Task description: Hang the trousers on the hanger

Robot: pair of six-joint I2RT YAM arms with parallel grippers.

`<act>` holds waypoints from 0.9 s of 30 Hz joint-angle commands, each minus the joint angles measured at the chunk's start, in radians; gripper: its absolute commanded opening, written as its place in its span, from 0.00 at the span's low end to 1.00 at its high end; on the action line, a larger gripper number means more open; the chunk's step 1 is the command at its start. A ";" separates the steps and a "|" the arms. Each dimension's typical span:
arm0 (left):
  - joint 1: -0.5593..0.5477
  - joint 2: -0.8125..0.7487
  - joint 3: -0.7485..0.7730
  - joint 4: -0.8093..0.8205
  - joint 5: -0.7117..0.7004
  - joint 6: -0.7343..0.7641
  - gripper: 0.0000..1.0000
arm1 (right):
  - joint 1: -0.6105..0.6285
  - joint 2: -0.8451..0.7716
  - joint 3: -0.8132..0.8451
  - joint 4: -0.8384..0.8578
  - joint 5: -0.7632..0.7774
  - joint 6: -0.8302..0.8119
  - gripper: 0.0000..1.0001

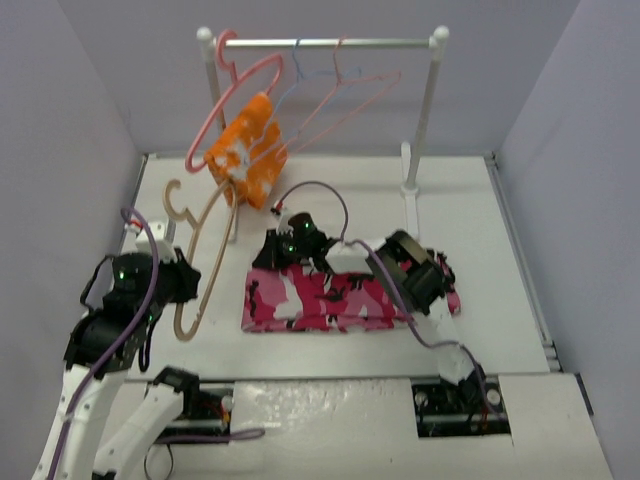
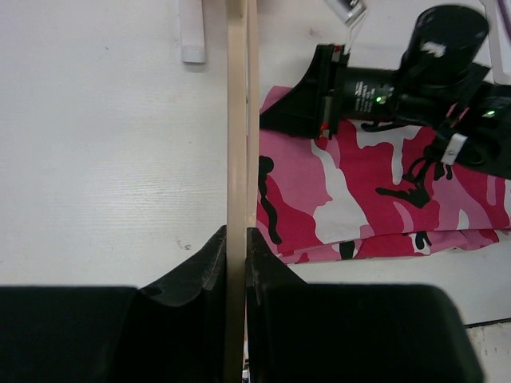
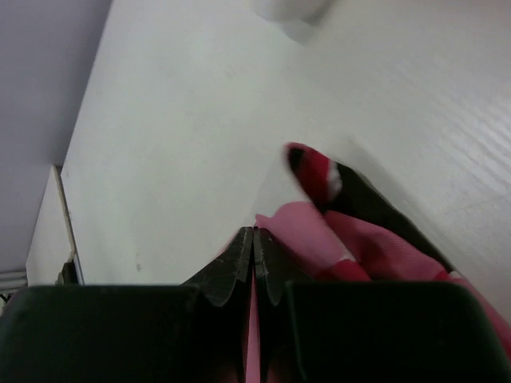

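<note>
My left hand [image 2: 237, 239] pinches the tan hanger [image 2: 237, 120] bar at the left of the bench [image 1: 480, 230], my right hand [image 3: 254, 239] is pressed together on a pink fold of the trousers [image 3: 351, 239], which lie folded mid-bench just right of the hanger.

An orange-and-white cloth [image 1: 250, 150] hangs on a pink hanger [image 1: 221, 103] from the rack [image 1: 330, 43].

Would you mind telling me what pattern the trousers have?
The trousers are pink, red, white and black camouflage, clearest in the left wrist view.
</note>
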 commanded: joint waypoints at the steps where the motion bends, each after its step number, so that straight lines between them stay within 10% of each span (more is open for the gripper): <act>1: -0.004 0.009 0.030 0.088 -0.014 -0.016 0.00 | -0.008 0.026 0.000 0.168 0.014 0.052 0.00; 15: -0.004 -0.019 -0.052 0.128 0.003 -0.021 0.00 | -0.005 -0.145 -0.007 -0.184 0.137 -0.151 0.06; 27: -0.005 -0.020 -0.157 0.243 0.053 -0.035 0.00 | 0.033 -0.481 -0.238 -0.600 0.853 -0.121 0.41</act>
